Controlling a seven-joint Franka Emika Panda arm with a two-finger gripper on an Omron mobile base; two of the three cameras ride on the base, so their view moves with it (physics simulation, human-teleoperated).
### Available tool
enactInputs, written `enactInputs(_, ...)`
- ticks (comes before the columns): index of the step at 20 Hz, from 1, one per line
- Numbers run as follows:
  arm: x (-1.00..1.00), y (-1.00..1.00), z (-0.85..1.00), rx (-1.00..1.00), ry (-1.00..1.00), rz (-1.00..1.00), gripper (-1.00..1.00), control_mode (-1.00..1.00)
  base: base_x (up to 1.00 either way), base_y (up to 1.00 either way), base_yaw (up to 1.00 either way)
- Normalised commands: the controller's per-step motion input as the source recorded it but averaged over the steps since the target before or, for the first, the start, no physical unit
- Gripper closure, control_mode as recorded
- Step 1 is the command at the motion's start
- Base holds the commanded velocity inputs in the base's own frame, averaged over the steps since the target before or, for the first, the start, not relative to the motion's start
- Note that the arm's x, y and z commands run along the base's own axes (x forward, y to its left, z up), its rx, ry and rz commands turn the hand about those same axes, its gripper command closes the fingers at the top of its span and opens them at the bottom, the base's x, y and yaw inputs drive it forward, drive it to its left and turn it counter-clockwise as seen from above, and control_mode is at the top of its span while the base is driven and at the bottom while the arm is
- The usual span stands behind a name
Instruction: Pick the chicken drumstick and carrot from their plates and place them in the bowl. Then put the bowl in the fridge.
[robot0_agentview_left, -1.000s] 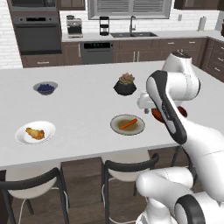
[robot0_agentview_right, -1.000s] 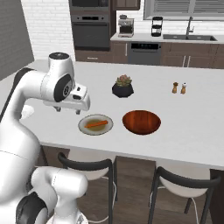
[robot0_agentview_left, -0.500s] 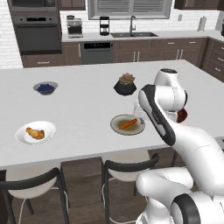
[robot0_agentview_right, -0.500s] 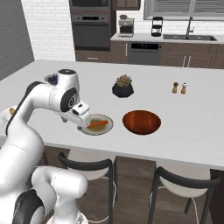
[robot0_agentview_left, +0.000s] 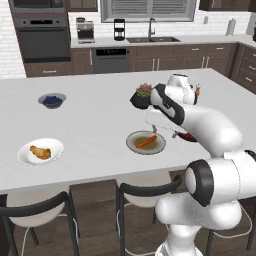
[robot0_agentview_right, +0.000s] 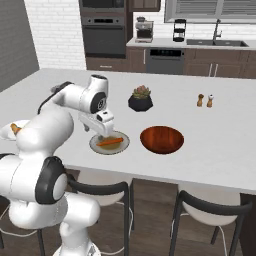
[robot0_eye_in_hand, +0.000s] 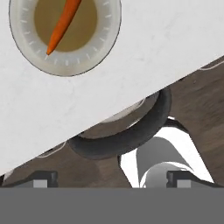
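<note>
On the white island counter (robot0_agentview_left: 90, 125) stand four containers. The grey-tan plate (robot0_agentview_left: 145, 142) near the front edge holds one carrot (robot0_agentview_left: 146, 142), lying across its brownish centre. The white plate (robot0_agentview_left: 40, 151), well apart toward the left end of the counter, holds one chicken drumstick (robot0_agentview_left: 40, 152). The reddish-brown bowl (robot0_agentview_right: 161, 139) sits just beside the grey-tan plate, on its right in the right base view, and holds nothing. A small grey bowl of blueberries (robot0_agentview_left: 52, 100) stands farther back on the left.

The gripper (robot0_agentview_right: 102, 133) hangs well above the counter, on the near side of the grey-tan plate, apart from the carrot. In the hand view the two finger tips (robot0_eye_in_hand: 46, 178) stand wide apart at the lower corners, jaws spread with nothing between them.

The grey-tan plate and the reddish-brown bowl lie near the front edge of the counter. In the hand view that edge runs diagonally, with the plate close to it and the black back of a stool (robot0_eye_in_hand: 127, 131) below. The stretch of counter between the two plates is bare, as is the middle of the counter behind them.

Count: two plates, one carrot, one drumstick, two bowls, one black plant pot (robot0_agentview_right: 140, 99) behind the grey-tan plate, two small shakers (robot0_agentview_right: 205, 100) to the right of the pot, and three stools (robot0_agentview_left: 142, 192) at the front edge.
</note>
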Motion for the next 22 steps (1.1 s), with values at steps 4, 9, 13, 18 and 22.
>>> enactInputs(4,0.81,-0.03,-0.61,0.00,0.00,0.00,-1.00,-1.00,0.00,0.00,0.00)
enactInputs(9,0.62,-0.05,-0.53,0.00,0.05,0.01,-1.00,-1.00,0.00,0.00,0.00)
enactInputs(13,0.67,-0.02,-0.46,0.00,0.00,0.00,-1.00,-1.00,0.00,0.00,0.00)
enactInputs(18,0.60,-0.01,-0.52,0.00,0.00,0.00,-1.00,-1.00,0.00,0.00,0.00)
enactInputs(22,0.63,0.00,-0.47,0.00,0.00,0.00,-1.00,-1.00,0.00,0.00,0.00)
